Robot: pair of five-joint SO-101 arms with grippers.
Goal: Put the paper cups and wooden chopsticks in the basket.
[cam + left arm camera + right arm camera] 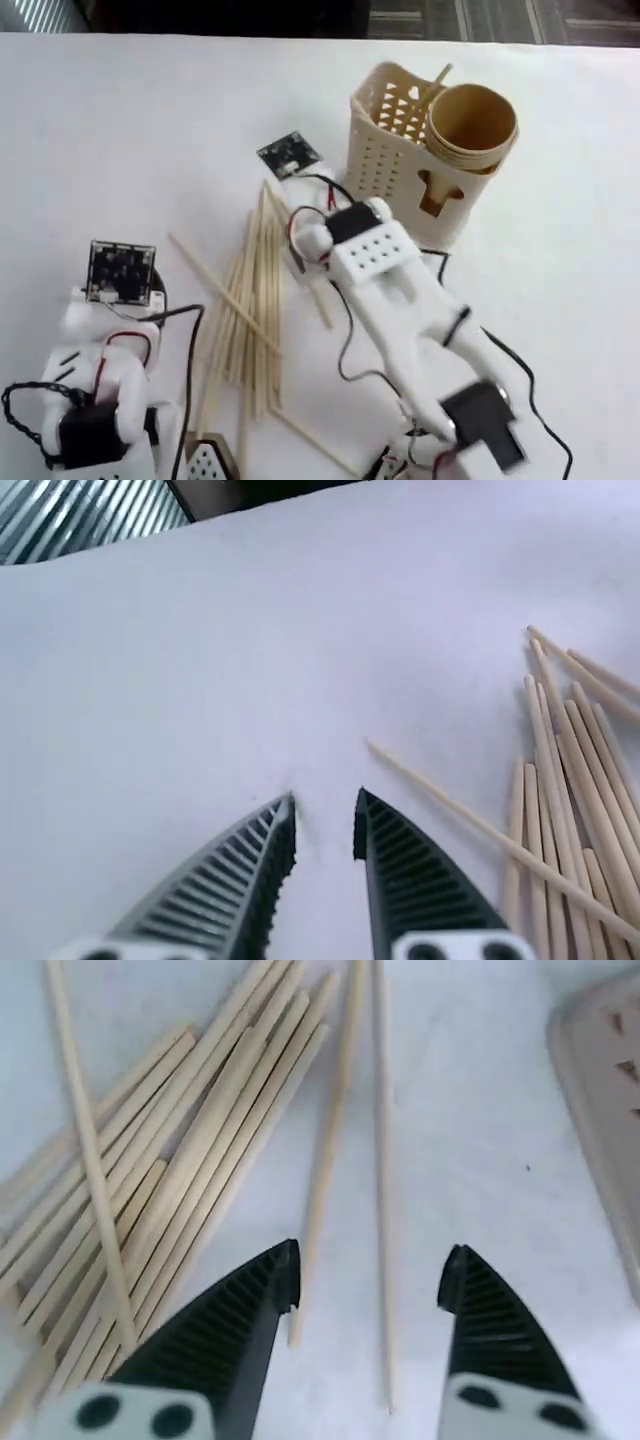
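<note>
Right hand (pixel 368 1278) spread above pale wooden chopsticks (pixel 210 1140) on white table (pixel 120 140), left hand (pixel 325 820) slightly parted nearby, tan paper cups (pixel 470 125) in cream perforated basket (pixel 385 150)

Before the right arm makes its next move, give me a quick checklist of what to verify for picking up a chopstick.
1. Right gripper open: ok, jaws apart.
2. A loose chopstick lined up between them: ok, it lies in the gap.
3. Gripper low enough to close on it: cannot tell.
4. Paper cups in the basket: ok, stacked inside.
5. Chopstick pile cleared off the table: not ok, it lies there.
6. Left gripper out of the way: ok, open over bare table.
</note>
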